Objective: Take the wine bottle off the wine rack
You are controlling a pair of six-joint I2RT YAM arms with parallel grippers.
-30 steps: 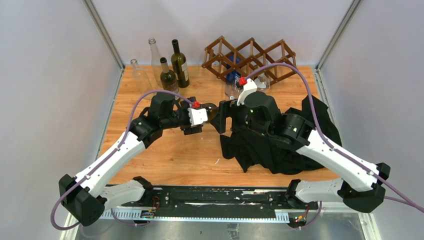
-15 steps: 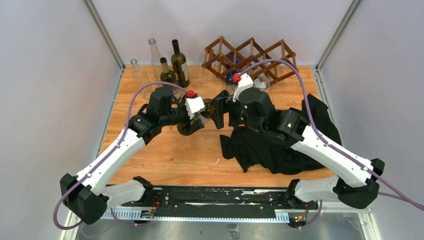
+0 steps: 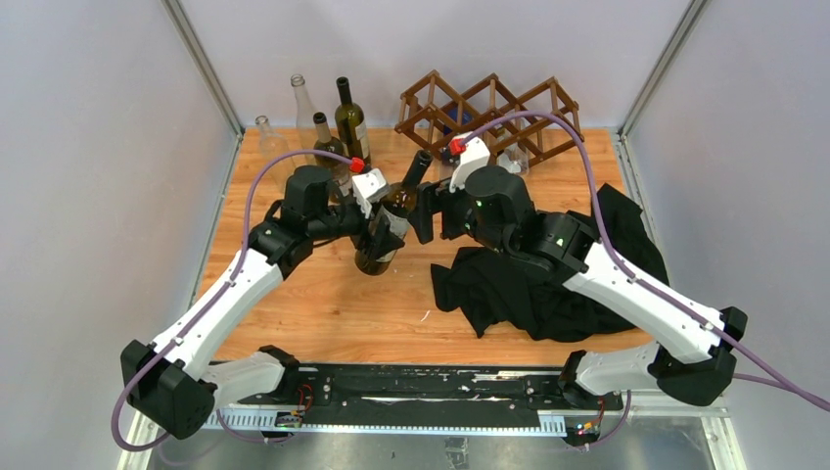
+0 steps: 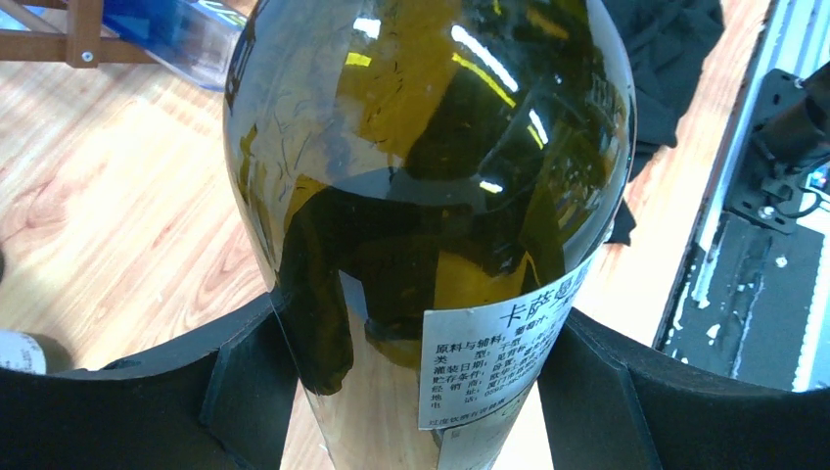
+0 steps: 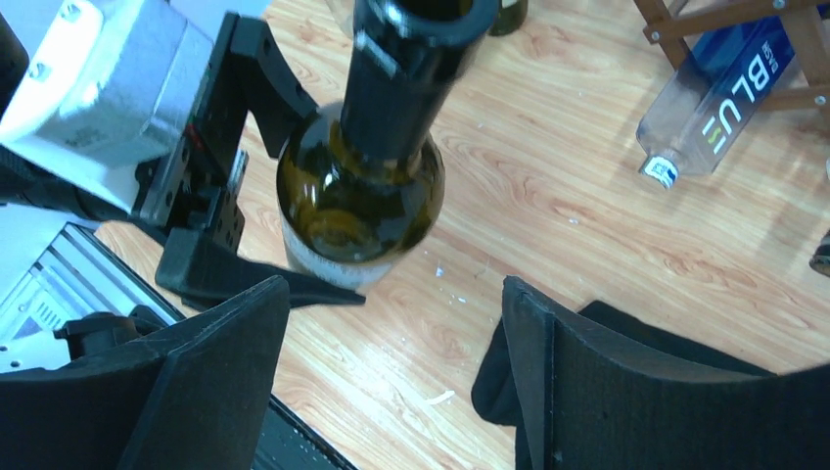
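The dark green wine bottle (image 3: pixel 391 220) with a white label stands tilted over the table, its neck up towards the back right. My left gripper (image 3: pixel 377 233) is shut on its lower body; in the left wrist view (image 4: pixel 421 392) the bottle (image 4: pixel 431 147) fills the gap between both fingers. My right gripper (image 3: pixel 431 211) is open just right of the bottle; in its wrist view (image 5: pixel 391 377) the bottle (image 5: pixel 362 196) lies beyond the fingers, untouched. The dark brown lattice wine rack (image 3: pixel 533 98) stands at the back with a clear blue-labelled bottle (image 5: pixel 724 98) in it.
Several bottles stand at the back left: a clear one (image 3: pixel 301 103), two dark ones (image 3: pixel 352 122) (image 3: pixel 328 149) and a small clear one (image 3: pixel 266 137). A black cloth (image 3: pixel 548 284) lies heaped under the right arm. Grey walls enclose the table.
My left gripper has swung the wine bottle from lying level to tilted and barely shifted. My right arm has moved slightly back and left, staying beside the bottle.
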